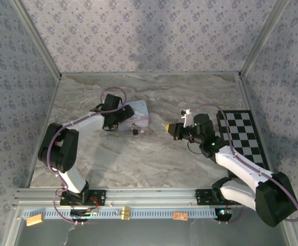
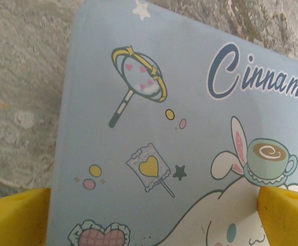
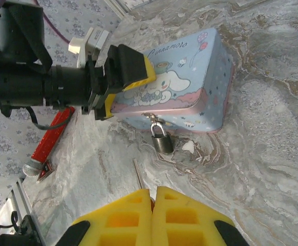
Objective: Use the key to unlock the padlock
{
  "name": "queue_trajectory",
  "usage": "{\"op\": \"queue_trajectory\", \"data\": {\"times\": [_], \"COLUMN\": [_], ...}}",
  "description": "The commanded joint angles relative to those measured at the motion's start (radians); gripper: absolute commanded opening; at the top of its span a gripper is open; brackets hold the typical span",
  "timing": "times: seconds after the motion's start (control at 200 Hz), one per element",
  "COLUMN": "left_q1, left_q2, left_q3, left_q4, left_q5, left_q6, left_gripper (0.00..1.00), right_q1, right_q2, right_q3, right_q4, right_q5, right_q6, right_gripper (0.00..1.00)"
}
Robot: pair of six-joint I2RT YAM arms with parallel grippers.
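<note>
The padlock (image 3: pixel 163 141) is hanging on the closed tin (image 3: pixel 200 77). Over it the left gripper (image 3: pixel 127 91) is gaping; the right gripper (image 3: pixel 153 205) is clamping the key (image 3: pixel 138 173).

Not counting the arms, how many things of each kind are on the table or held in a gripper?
padlock: 1
key: 1
tin box: 1
checkered board: 1
red object: 1
Total: 5

You see a pastel cartoon tin (image 1: pixel 140 111) lying flat on the marbled surface (image 1: pixel 154 159), a checkered mat (image 1: pixel 241 134) at the surface's right edge, and wallpapered walls (image 1: pixel 139 36) around.
</note>
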Motion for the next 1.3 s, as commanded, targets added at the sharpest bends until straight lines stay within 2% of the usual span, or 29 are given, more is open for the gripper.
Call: {"op": "queue_trajectory", "data": {"times": [0.0,0.155,0.34,0.585,0.82,1.039,1.294], "left_q1": [0.018,0.024,0.032,-0.019,-0.084,-0.124,-0.149], "left_q2": [0.040,0.012,-0.107,-0.368,-0.555,-0.506,-0.342], "left_q3": [0.016,0.060,0.044,-0.152,-0.374,-0.513,-0.502], "left_q4": [-0.105,-0.165,-0.189,-0.067,0.059,0.280,0.437], "left_q5": [-0.059,-0.024,-0.017,-0.027,0.083,0.176,0.192], "left_q6": [0.055,0.104,0.140,0.163,0.211,0.178,0.200], "left_gripper": [1.00,1.00,1.00,1.00,1.00,0.86,0.78], "right_q1": [0.012,0.021,0.029,0.045,0.095,0.110,0.128], "right_q2": [0.004,0.006,0.020,0.046,0.043,0.060,0.062], "right_q3": [0.013,0.013,0.018,0.031,0.028,0.035,0.038], "right_q4": [0.005,0.003,0.004,0.009,0.020,0.021,0.022], "right_q5": [0.021,0.034,0.034,0.043,0.079,0.083,0.100], "right_q6": [0.006,0.005,0.001,0.003,-0.005,0.005,0.008], "right_gripper": [0.00,0.00,0.00,0.00,0.00,0.00,0.00]}}
